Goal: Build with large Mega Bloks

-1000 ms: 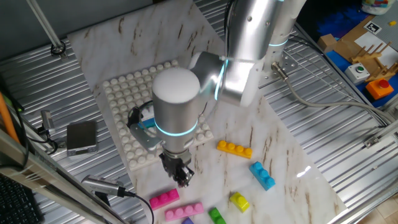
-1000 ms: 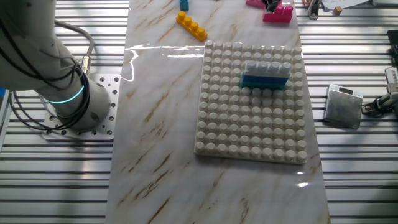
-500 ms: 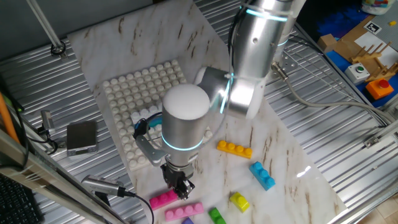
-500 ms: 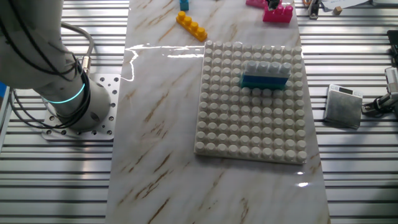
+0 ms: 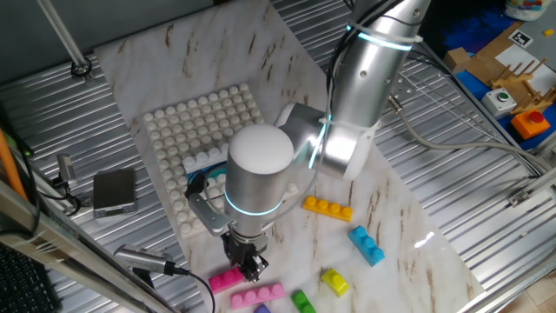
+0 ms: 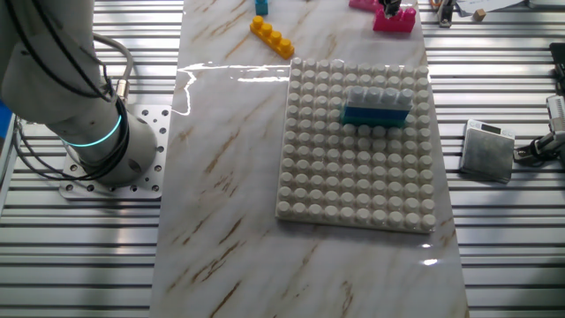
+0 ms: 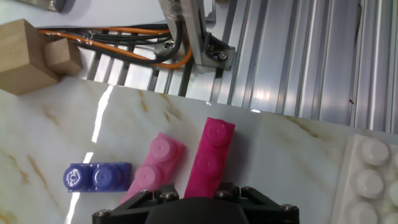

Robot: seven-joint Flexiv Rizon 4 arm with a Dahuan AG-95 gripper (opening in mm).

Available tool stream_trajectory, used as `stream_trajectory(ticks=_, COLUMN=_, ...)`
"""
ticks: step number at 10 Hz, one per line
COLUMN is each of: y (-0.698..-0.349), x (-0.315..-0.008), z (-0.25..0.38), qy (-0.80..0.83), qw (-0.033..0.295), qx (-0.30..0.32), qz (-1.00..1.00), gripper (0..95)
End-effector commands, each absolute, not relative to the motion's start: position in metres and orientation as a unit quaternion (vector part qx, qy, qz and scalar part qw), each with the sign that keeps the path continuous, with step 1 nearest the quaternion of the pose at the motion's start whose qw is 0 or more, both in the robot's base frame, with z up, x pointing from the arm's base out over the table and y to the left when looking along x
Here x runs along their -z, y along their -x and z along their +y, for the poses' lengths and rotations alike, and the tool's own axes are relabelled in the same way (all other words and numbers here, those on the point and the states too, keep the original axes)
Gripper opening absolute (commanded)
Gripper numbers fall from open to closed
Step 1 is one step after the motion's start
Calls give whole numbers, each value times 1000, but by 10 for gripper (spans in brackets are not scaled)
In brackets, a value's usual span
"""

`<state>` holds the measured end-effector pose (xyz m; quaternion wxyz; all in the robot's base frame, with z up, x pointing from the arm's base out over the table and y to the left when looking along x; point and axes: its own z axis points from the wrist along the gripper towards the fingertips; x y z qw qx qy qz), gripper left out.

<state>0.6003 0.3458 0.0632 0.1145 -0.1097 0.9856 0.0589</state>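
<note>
The magenta brick (image 7: 211,155) lies on the marble board near its edge, one end lying below my fingers. My gripper (image 7: 202,194) is over that end and looks open, its jaws above the brick; the fingertips are hidden. One fixed view shows the gripper (image 5: 249,265) at the magenta brick (image 5: 224,279). A light pink brick (image 7: 155,165) lies close beside it, and a purple one (image 7: 96,177) a little further off. A white brick on a blue brick on a teal brick (image 6: 377,106) is stacked on the white studded baseplate (image 6: 353,185).
Orange (image 5: 327,208), blue (image 5: 367,244), yellow (image 5: 334,281) and green (image 5: 302,302) bricks lie loose on the marble. A grey box (image 5: 114,189) sits on the ribbed metal beside the baseplate. Wooden blocks (image 7: 25,56) and cables (image 7: 124,43) lie just past the board's edge.
The arm has swung toward the near edge of the board and lowered. The gripper has come down from near the baseplate's corner to above the magenta brick.
</note>
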Motion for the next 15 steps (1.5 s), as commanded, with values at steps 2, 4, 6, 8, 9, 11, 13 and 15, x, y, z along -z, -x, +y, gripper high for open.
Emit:
stream_trajectory(ticks=2, y=-602, x=-58, z=346, qy=112, qw=117, qx=-54, qz=985, gripper=380)
stream_trajectory(ticks=4, y=-608, x=-53, z=346, qy=113, qw=117, qx=-49, qz=986, gripper=380)
stream_trajectory(ticks=6, y=-610, x=-46, z=345, qy=117, qw=119, qx=-44, qz=985, gripper=380)
stream_trajectory(ticks=8, y=-611, x=-42, z=345, qy=122, qw=120, qx=-41, qz=984, gripper=190)
stream_trajectory(ticks=9, y=-611, x=-42, z=345, qy=127, qw=119, qx=-39, qz=984, gripper=0)
stream_trajectory(ticks=11, y=-610, x=-44, z=345, qy=128, qw=119, qx=-40, qz=984, gripper=0)
stream_trajectory(ticks=13, y=-609, x=-47, z=344, qy=127, qw=117, qx=-41, qz=984, gripper=0)
stream_trajectory(ticks=15, y=-607, x=-55, z=340, qy=131, qw=113, qx=-42, qz=984, gripper=0)
